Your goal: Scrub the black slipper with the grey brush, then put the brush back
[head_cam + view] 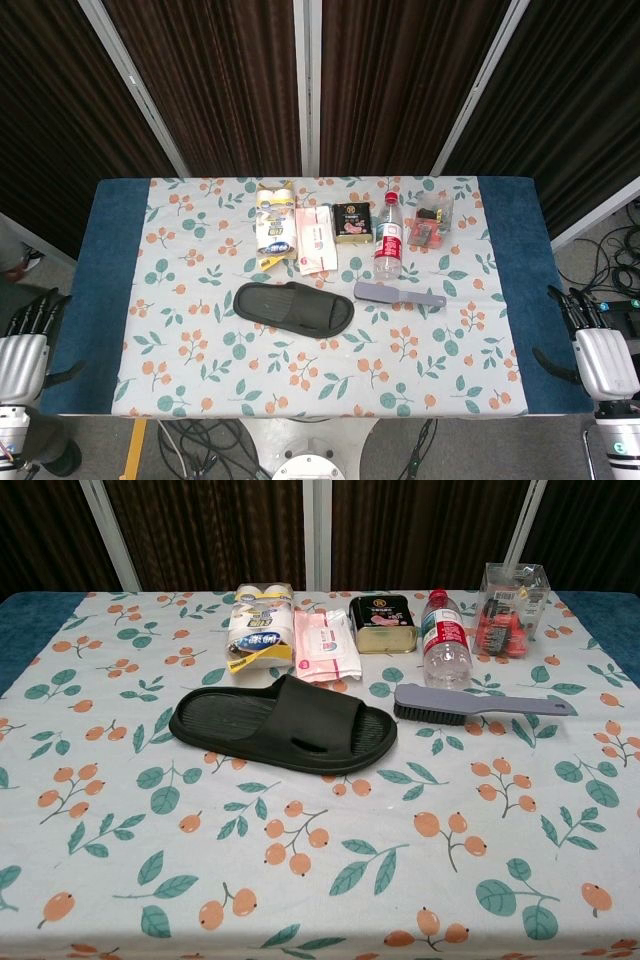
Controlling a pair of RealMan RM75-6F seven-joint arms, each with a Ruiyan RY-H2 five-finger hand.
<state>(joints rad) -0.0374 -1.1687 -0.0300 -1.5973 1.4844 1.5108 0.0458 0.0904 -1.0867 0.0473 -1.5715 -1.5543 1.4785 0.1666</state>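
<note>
The black slipper [294,307] [284,726] lies flat near the table's middle, toe end to the right. The grey brush [399,295] [478,705] lies just right of it, bristles down, handle pointing right. My left hand [30,335] hangs off the table's left edge and my right hand [597,345] off the right edge, both far from the slipper and brush. Each holds nothing, fingers apart. Neither hand shows in the chest view.
Along the back stand a snack pack [274,228], a pink wipes packet [315,240], a dark tin [352,222], a water bottle [388,240] right behind the brush, and a clear box [431,222]. The floral cloth [300,370] covers the table; blue strips border both sides.
</note>
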